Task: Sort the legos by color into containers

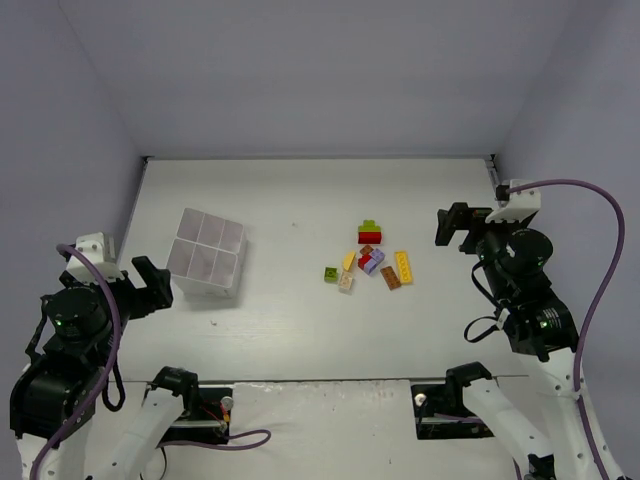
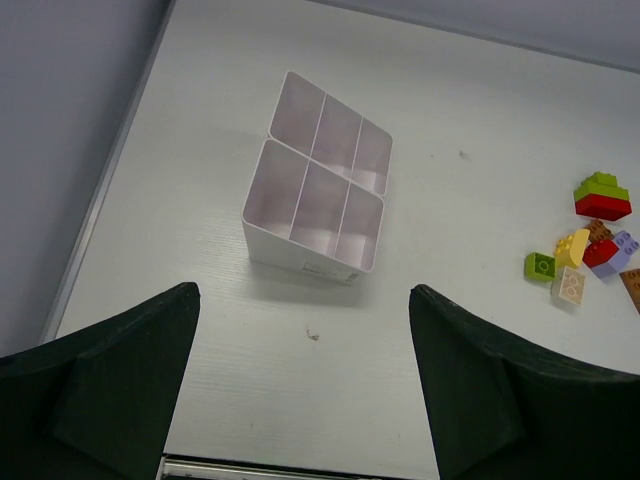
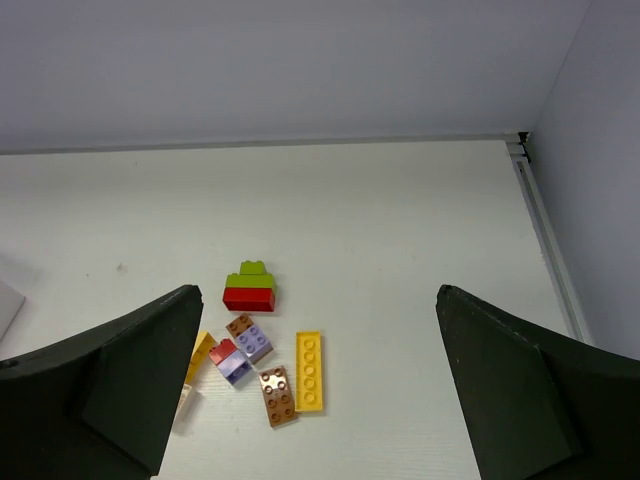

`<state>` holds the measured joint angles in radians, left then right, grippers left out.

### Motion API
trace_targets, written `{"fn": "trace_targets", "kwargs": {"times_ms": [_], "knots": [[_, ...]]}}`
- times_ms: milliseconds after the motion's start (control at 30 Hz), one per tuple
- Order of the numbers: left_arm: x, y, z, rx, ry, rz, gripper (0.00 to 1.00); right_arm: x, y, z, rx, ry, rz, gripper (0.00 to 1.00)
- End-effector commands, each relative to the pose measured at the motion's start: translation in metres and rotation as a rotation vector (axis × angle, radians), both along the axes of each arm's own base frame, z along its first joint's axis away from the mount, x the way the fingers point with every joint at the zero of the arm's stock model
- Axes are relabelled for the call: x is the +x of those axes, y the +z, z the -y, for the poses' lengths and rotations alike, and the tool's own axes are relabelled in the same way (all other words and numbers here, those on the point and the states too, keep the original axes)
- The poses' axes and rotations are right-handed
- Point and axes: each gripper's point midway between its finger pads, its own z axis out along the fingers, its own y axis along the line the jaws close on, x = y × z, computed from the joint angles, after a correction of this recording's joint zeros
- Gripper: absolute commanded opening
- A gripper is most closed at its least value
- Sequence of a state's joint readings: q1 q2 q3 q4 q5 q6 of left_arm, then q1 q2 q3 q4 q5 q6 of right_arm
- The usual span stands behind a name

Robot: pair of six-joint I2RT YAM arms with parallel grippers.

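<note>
The white table (image 1: 300, 330) carries everything. The left gripper (image 2: 302, 295) and the right gripper (image 3: 318, 292) hover at its two sides, each with fingers spread wide and holding nothing. The tray (image 1: 206, 287) sits left of centre. The legos (image 1: 372, 262) lie clustered right of centre, well apart from the tray.

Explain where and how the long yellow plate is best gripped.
I would grip the yellow plate across its narrow width, on its far half, with the right tool coming straight down. It lies flat, too thin for a side approach, and the brown plate crowds its near left edge.
</note>
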<state>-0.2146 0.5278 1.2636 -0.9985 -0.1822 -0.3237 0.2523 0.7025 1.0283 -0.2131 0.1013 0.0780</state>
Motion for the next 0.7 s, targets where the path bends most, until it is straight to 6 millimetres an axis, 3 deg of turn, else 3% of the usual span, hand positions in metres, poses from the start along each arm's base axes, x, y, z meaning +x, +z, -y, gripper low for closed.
{"fn": "trace_targets", "kwargs": {"times_ms": [0, 167, 400, 500, 600, 667], "knots": [[0.012, 0.009, 0.006, -0.024, -0.013, 0.025, 0.79, 0.005, 0.028, 0.001, 0.030, -0.015, 0.096, 1.00], [0.015, 0.008, 0.011, -0.029, -0.033, 0.015, 0.79, 0.003, 0.024, -0.001, 0.052, -0.007, 0.090, 1.00], [0.043, 0.011, 0.043, -0.084, -0.152, -0.068, 0.78, 0.010, 0.014, -0.001, 0.066, -0.025, 0.055, 1.00], [0.056, 0.008, 0.068, -0.151, -0.237, -0.136, 0.78, 0.011, 0.008, 0.001, 0.075, -0.044, 0.037, 1.00], [0.081, -0.012, 0.111, -0.253, -0.345, -0.267, 0.77, 0.013, 0.002, -0.001, 0.082, -0.045, 0.010, 1.00], [0.093, -0.016, 0.130, -0.247, -0.368, -0.270, 0.77, 0.015, -0.004, 0.000, 0.086, -0.059, -0.012, 1.00]]}}
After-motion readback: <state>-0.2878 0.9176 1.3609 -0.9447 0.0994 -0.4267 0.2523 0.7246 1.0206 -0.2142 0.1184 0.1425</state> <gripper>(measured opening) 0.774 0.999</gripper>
